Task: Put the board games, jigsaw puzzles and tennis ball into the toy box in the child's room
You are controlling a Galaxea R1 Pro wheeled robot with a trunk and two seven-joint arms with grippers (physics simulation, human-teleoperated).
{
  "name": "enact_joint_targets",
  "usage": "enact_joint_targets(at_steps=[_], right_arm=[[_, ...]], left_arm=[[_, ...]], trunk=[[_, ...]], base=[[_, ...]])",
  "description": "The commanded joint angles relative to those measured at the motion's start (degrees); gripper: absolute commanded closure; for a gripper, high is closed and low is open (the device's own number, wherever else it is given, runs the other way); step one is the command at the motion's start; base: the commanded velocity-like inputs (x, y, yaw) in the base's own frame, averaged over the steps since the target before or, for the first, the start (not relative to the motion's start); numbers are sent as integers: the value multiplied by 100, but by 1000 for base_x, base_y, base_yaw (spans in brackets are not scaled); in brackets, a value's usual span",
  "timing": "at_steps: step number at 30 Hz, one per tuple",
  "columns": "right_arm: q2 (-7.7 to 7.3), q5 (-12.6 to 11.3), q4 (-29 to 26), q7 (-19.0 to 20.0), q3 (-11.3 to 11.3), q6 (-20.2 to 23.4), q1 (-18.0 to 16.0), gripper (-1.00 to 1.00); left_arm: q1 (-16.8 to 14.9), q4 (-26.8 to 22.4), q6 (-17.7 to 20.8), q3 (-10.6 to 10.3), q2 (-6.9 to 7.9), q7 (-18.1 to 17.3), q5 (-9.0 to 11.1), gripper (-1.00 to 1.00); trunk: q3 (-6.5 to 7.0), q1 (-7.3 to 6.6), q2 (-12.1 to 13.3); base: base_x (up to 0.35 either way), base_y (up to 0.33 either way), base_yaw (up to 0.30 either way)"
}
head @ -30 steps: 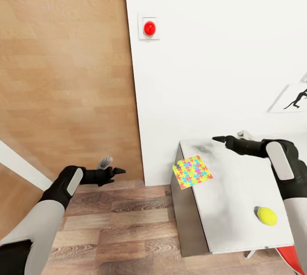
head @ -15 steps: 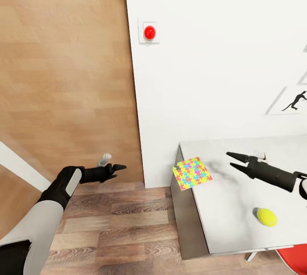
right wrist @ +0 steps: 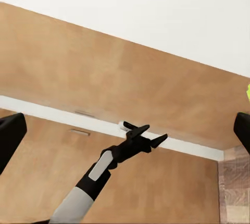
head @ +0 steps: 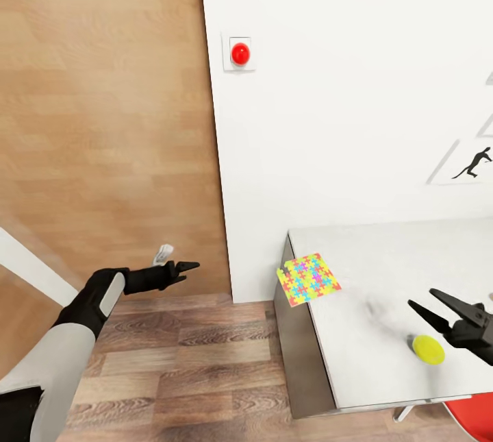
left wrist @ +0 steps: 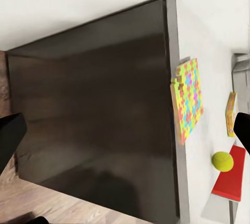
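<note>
Head view is showing the table (head: 383,332) with the puzzle (head: 309,278) overhanging its corner. The ball (head: 428,349) is lying just below the right gripper (head: 428,303), jaws spread; left gripper (head: 185,267), also open, is hanging well apart.

The robot's left arm (head: 65,353) wears a pale grey shell over black joints, ending in a slim black tool (head: 179,269); the right tool (head: 438,308) is black, with pointed fingers.

Head view looks steeply down from above at the table (head: 383,332) corner and the wall. Left wrist view faces the table (left wrist: 104,109) side, close. Both share the puzzle (head: 309,277) (left wrist: 189,99) and ball (head: 428,349) (left wrist: 222,161).
</note>
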Motion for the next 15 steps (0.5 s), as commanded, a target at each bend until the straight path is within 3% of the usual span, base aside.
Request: enact_joint_targets(at_steps=[1, 8, 15], right_arm=[[0, 14, 0, 28, -5, 16, 0, -100], [99, 222, -96, 918, -87, -884, 754, -100], [120, 416, -158, 1384, -106, -1271, 1080, -100]], left_arm=[[-5, 2, 24, 11, -1, -17, -2, -100], [-3, 131, -98, -5, 6, -54, -7, -100], [-2, 161, -167, -18, 6, -65, -8, -100]], trunk=[[-9, 3, -10], [-9, 3, -10], [-9, 3, -10]], base=[[0, 0, 0], [0, 0, 0], [0, 0, 0]])
